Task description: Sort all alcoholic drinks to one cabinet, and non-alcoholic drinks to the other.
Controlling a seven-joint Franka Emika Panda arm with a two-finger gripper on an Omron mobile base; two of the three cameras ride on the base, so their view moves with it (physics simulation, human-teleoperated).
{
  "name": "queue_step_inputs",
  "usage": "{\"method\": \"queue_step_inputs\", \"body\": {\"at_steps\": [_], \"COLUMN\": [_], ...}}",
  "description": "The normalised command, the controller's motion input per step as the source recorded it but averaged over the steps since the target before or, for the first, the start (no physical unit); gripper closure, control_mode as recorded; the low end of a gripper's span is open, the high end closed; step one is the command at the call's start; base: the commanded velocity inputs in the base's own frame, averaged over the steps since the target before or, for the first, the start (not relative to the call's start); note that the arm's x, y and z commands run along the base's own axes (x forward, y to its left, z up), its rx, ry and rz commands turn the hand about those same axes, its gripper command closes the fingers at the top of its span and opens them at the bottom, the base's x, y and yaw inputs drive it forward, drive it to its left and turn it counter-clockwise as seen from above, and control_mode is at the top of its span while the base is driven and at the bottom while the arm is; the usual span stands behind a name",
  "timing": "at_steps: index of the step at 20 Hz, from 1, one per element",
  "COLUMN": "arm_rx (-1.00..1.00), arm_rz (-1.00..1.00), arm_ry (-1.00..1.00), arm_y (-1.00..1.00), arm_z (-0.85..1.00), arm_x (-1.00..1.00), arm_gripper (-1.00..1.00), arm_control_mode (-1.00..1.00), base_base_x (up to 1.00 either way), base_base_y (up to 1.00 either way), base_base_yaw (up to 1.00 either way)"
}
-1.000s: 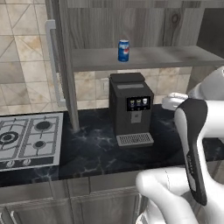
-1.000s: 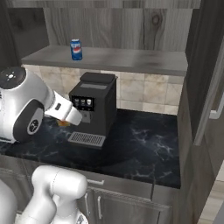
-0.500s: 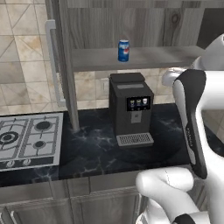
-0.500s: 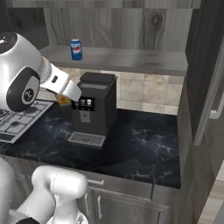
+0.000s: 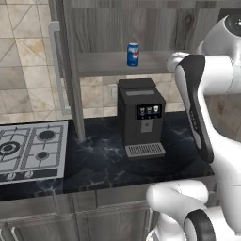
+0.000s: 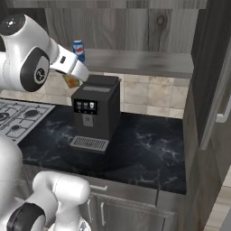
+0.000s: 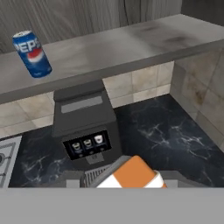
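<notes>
The can (image 7: 32,53) already stood in the cabinet (image 5: 113,63) while the gripper (image 7: 131,177) held the carton (image 7: 132,174), apparently headed beside it.

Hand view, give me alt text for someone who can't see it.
An orange-and-white carton sits at the bottom of the frame, held in the shut pincer in front of a dark coffee machine on a black marble counter. A blue soda can stands upright on the left of the open cabinet's grey shelf behind it.
</notes>
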Motion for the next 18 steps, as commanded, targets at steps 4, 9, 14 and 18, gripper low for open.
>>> {"method": "queue_step_inputs", "body": {"at_steps": [4, 9, 14, 18], "arm_rx": [0.0, 0.0, 0.0, 0.0], "arm_rz": [0.0, 0.0, 0.0, 0.0], "arm_ry": [0.0, -0.02, 0.0, 0.0], "arm_y": [0.0, 0.0, -0.02, 0.0], "arm_z": [0.25, 0.01, 0.0, -0.01], "arm_x": [0.31, 0.55, 0.76, 0.75], "arm_gripper": [1.0, 1.0, 1.0, 1.0], "arm_control_mode": [-1.0, -1.0, -1.0, -1.0], "base_base_x": [0.0, 0.0, 0.0, 0.0], "base_base_y": [0.0, 0.0, 0.0, 0.0], "base_base_yaw": [0.0, 0.0, 0.0, 0.0]}}
